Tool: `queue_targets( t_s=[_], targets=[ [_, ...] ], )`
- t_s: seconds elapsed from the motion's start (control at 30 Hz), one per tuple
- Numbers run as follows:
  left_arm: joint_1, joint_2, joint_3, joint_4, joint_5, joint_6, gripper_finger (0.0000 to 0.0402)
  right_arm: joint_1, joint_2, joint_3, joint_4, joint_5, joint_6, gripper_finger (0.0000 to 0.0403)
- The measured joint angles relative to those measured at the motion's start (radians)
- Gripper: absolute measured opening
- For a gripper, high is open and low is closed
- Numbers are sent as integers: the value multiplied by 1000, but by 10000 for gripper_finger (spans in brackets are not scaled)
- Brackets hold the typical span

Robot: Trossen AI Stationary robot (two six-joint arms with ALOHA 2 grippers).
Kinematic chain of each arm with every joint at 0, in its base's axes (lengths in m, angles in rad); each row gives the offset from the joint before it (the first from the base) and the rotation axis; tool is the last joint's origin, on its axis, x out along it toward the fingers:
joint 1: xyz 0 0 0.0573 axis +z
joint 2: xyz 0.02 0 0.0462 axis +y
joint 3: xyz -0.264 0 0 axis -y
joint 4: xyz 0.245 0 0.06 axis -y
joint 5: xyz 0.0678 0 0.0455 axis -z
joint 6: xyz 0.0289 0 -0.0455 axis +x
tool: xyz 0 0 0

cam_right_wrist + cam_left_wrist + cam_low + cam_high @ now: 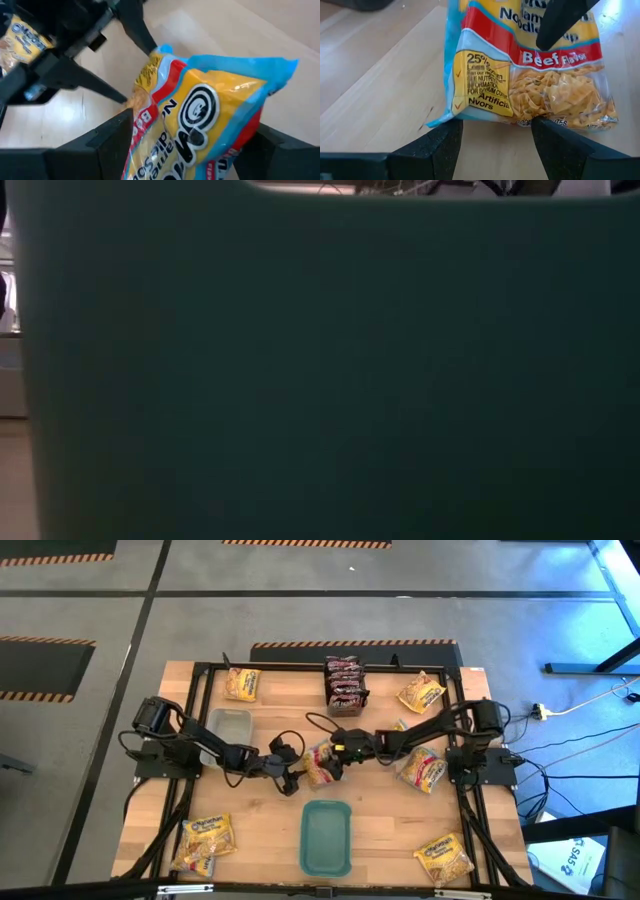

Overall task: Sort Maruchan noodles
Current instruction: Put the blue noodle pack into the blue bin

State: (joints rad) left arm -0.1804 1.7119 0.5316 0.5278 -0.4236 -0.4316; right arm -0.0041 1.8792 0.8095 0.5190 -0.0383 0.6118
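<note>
A Maruchan beef noodle packet (320, 764), yellow and red with a blue edge, sits at mid-table between both arms. My right gripper (341, 748) is part open around it, and the packet (200, 115) fills the gap between its fingers (112, 142). My left gripper (497, 127) stands open, with the packet's end (530, 85) just ahead of its fingertips (442, 140). Dark brown-red packets (343, 682) are stacked at the back. Yellow packets lie at the back left (241, 684), back right (421, 692), right (424, 770), front left (206, 838) and front right (445, 856).
A teal tray (326, 837) lies at the front centre, and its wall (320, 380) fills the low view. A clear tub (228, 727) sits under the left arm. Black frame rails run along the table edges.
</note>
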Motion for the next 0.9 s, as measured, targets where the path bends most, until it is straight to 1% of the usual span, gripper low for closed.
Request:
queue_targets(
  t_s=[0.1, 0.2, 0.37, 0.57, 0.63, 0.73, 0.9],
  targets=[
    [0, 0, 0, 0, -1, 1, 232, 0, 1, 6, 0, -7, -33, 273],
    [0, 0, 0, 0, -2, 11, 232, 0, 1, 10, 7, -17, -53, 256],
    [2, -1, 1, 9, -14, 23, 232, 2, 1, 10, -9, -34, -99, 199],
    [1, -8, 1, 2, 2, 26, 232, 1, -3, 12, -16, -44, -165, 129],
    [-4, -29, 1, -20, 6, 26, 232, 1, -8, 12, -30, -52, -191, 114],
    [-4, -77, 2, -62, 43, 26, 232, 2, -32, 13, -76, -59, -238, 99],
    [17, -197, 2, -132, 119, 14, 249, 2, -96, 10, -156, -48, -353, 95]
  ],
)
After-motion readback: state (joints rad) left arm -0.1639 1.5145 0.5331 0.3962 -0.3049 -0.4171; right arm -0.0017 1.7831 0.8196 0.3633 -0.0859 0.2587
